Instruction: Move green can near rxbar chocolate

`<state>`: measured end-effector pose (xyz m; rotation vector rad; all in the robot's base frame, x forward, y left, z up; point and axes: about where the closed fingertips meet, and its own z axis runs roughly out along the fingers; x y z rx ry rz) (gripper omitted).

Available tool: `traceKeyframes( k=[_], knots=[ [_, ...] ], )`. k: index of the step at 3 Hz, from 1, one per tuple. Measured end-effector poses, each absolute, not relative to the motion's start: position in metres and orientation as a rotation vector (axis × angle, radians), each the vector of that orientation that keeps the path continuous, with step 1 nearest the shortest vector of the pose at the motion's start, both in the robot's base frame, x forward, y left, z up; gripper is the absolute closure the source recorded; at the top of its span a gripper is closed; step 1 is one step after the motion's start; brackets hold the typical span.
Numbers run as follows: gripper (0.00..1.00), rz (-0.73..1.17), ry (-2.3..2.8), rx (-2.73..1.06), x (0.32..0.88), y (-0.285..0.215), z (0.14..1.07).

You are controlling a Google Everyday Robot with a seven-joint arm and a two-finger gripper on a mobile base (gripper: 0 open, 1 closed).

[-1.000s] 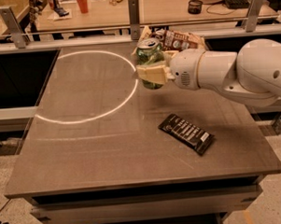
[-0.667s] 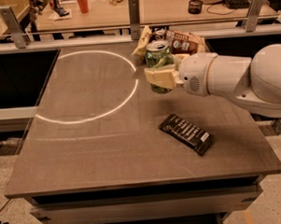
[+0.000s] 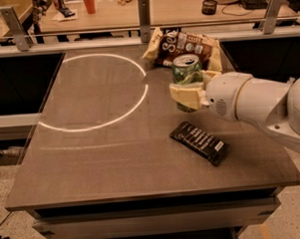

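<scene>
A: What is standing in this room?

B: A grey-brown table (image 3: 117, 163) is filling the middle. A bright ring of light (image 3: 139, 99) is lying on its top, toward ten o'clock.

A: And what is behind it?

B: At twelve o'clock a metal rail with posts (image 3: 144, 14) is running across, and a wooden desk (image 3: 185, 13) is standing behind it. A pale speckled floor (image 3: 6, 207) is showing at eight o'clock. The gripper (image 3: 191, 87) is hanging over the table at two o'clock.

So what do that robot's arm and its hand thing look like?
The arm is smooth, rounded white shells, with a small patch of dots near the wrist. The gripper, over the table's right side, has stubby cream fingers around the green can. No cables show.
</scene>
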<state>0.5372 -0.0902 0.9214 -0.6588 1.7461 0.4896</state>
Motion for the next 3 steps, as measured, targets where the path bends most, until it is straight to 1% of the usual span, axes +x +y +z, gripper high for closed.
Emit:
traceKeyframes(
  k=[3],
  knots=[
    [1.00,0.482,1.748,-0.570,0.535,-0.112,0.884]
  ],
)
